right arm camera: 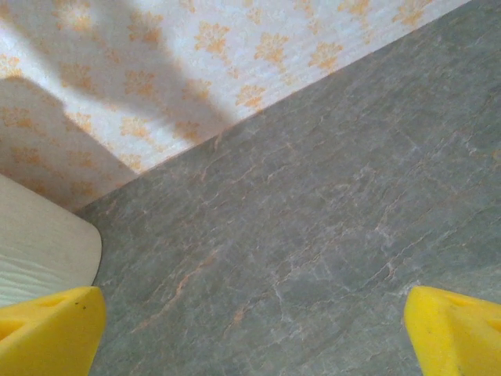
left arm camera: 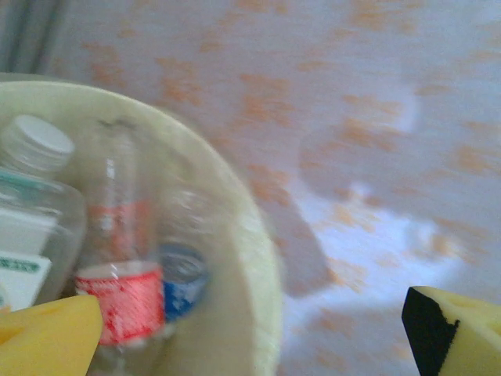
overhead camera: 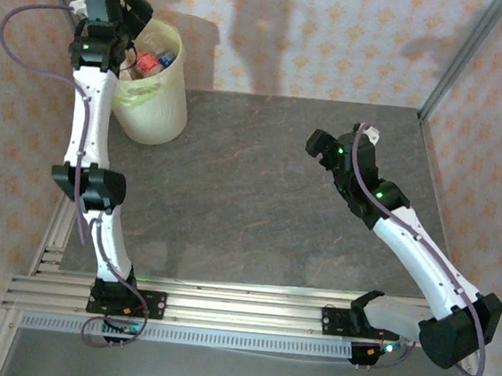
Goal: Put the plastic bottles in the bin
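Left wrist: clear bottles (left arm camera: 119,301), round bin (left arm camera: 260,266)

Saw a dark grey surface (overhead camera: 268,198) with faint rust-coloured veins, much like slate. Found pale wallpaper (overhead camera: 337,36) with small orange flower motifs behind it and to both sides, crossed by soft shadows (overhead camera: 249,28). Noted silver slotted rails (overhead camera: 248,308) along the near edge, and slanted grey metal posts (overhead camera: 467,53) at the back corners.
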Motion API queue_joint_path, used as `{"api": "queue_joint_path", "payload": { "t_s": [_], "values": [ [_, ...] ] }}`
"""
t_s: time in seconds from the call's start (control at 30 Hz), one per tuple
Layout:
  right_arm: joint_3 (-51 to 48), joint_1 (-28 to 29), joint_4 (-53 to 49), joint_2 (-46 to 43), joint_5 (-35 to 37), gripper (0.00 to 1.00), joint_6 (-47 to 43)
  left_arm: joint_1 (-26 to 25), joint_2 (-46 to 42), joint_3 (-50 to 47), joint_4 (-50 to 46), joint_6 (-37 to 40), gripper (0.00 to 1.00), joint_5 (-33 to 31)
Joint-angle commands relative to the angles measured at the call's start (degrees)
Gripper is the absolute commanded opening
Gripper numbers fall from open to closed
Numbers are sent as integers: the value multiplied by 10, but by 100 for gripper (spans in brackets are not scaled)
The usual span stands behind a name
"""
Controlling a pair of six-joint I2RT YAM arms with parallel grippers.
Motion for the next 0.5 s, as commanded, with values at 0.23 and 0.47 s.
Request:
{"api": "queue_joint_path", "payload": {
  "t_s": [0.23, 0.47],
  "values": [
    [-93, -12, 55, -69, 202, 99, -87, -52, -349, -541, 349, 96, 100, 111],
    [-233, -90, 150, -135, 301, 99, -185, -52, -536, -841, 423, 182, 100, 30]
  ]
}}
